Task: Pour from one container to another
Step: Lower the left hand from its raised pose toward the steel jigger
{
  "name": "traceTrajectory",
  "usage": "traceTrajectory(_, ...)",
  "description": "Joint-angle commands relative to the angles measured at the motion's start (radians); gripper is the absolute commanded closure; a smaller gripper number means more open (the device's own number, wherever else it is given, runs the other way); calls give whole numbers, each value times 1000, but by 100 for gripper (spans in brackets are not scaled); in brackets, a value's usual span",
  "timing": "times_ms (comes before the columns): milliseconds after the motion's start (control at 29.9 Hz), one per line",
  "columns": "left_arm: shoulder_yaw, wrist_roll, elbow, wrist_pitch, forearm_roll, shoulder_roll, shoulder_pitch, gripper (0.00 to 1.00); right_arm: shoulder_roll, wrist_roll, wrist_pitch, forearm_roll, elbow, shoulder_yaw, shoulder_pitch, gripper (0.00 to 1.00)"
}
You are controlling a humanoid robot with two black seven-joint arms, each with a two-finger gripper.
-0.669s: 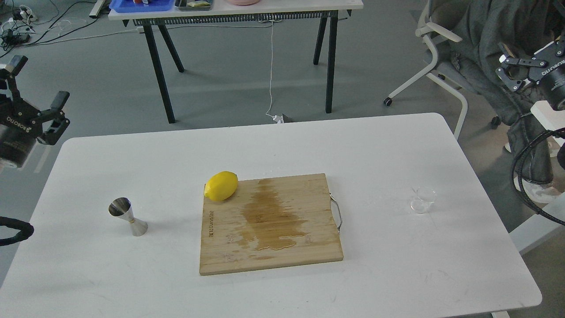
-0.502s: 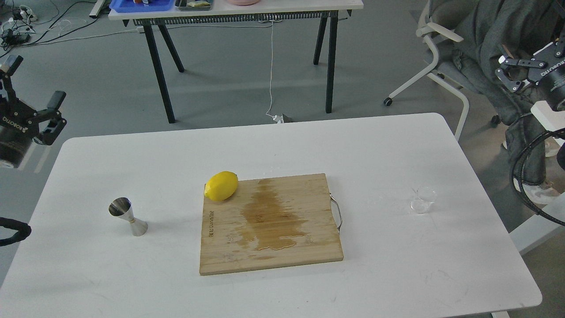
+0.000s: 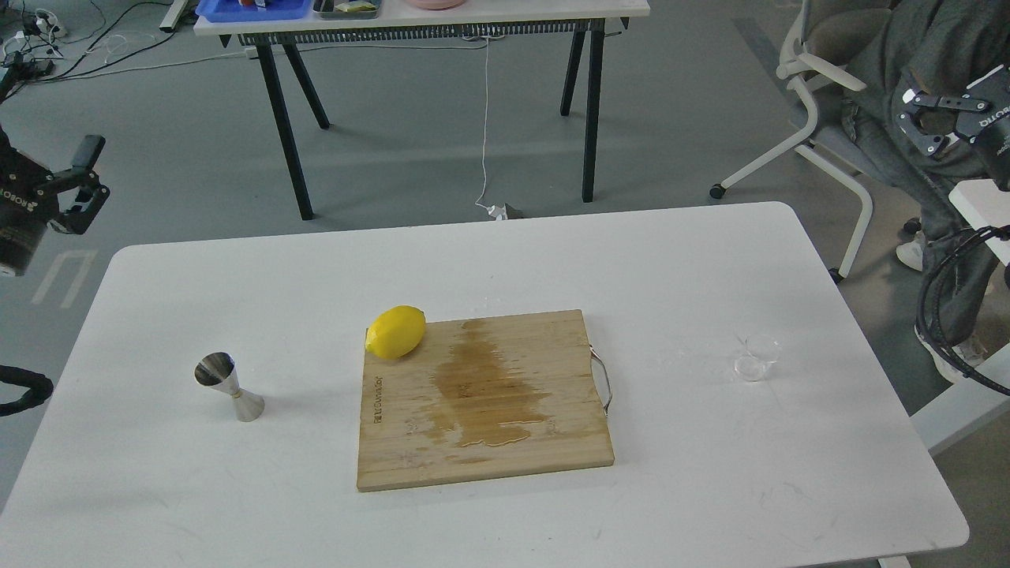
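Note:
The clear glass cup (image 3: 756, 357) stands upright on the right part of the white table (image 3: 694, 260), with nothing touching it. The steel jigger (image 3: 229, 386) stands upright on the left part of the table. My left gripper (image 3: 46, 118) hangs open and empty off the table's far left corner, well above and behind the jigger. My right gripper (image 3: 922, 125) is open and empty at the far right edge of the view, off the table and well behind the cup.
A wooden cutting board (image 3: 552, 442) with a wet stain and a metal handle lies mid-table. A yellow lemon (image 3: 395, 332) rests on its far left corner. A person on a wheeled chair (image 3: 828, 142) sits beyond the right corner. Another table (image 3: 426, 20) stands behind.

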Motion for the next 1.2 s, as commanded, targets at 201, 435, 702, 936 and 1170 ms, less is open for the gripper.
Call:
traceTrajectory(201,1,0,-98,48,686,55,-33,1,8,1,0,2,4,31,-1,1)
traceTrajectory(435,12,0,-290,384,947,99,39,0,9,2,0,2,4,30,-14,1)
traceTrajectory(702,12,0,-393,789,1047,136,229,1,9,2,0,2,6,34,-18,1)
traceTrajectory(936,12,0,-410,977,1132,147,413,1,8,2,0,2,6,34,-27,1)
traceTrajectory(1170,19,0,-399,977,1135,144,550,1,9,2,0,2,6,33,-35,1)
